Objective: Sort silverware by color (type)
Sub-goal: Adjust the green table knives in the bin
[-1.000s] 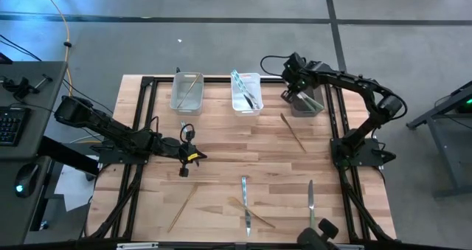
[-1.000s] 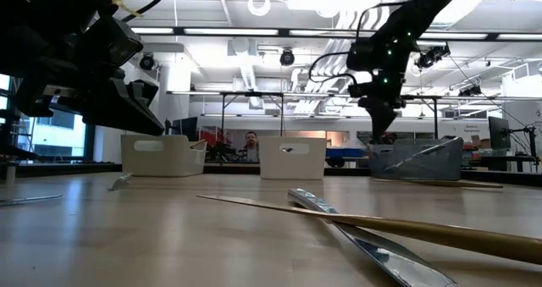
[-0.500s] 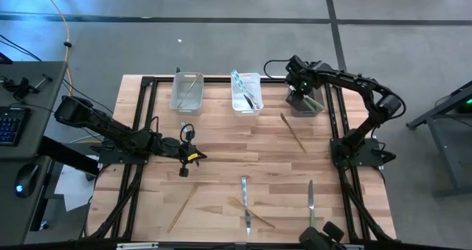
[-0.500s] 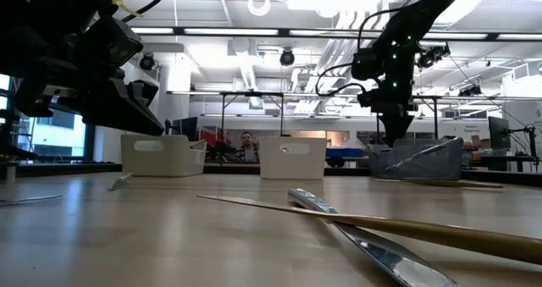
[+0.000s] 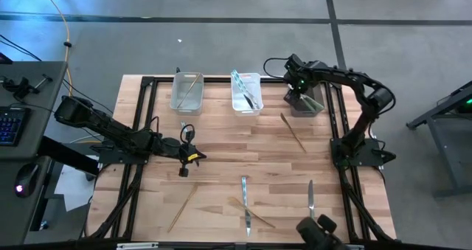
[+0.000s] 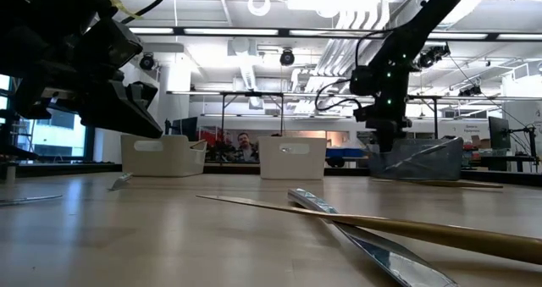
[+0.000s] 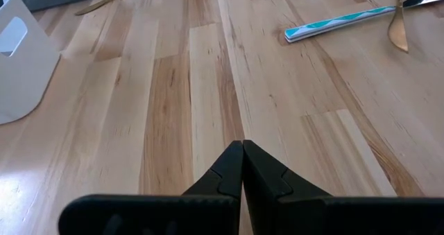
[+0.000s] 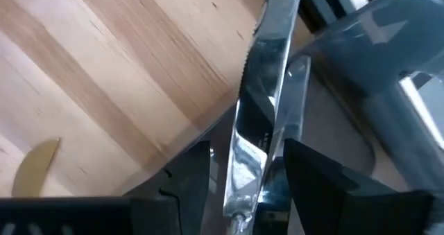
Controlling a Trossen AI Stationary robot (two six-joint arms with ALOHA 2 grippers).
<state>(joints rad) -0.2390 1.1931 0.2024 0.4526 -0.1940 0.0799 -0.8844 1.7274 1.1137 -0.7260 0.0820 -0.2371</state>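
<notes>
The wooden table (image 5: 243, 143) carries three bins along its far edge: a white bin (image 5: 187, 92) toward the far left, a second white bin (image 5: 246, 93) at the middle, and a grey bin (image 5: 307, 102) near the far right corner. The left gripper (image 5: 193, 156) is parked low over the left half of the table, its fingers pressed together on nothing.

The right gripper (image 8: 239, 172) is held over the grey bin with its fingers partly open. A shiny knife (image 8: 258, 117) is seen between them, leaning on the bin's rim with its blade reaching out over the wood; no grip on it appears to remain. The step in hand is judged to be the release of this piece into the grey bin.

To finish it well, the fingers are best kept apart and lifted straight up, so that the knife is not dragged or tipped out over the rim.

More silverware is left on the wood: a gold piece (image 5: 293, 131) just in front of the grey bin, a gold stick (image 5: 181, 206) near the front left, and a crossed pair (image 5: 247, 209) and a silver knife (image 5: 310, 200) by the front edge.
</notes>
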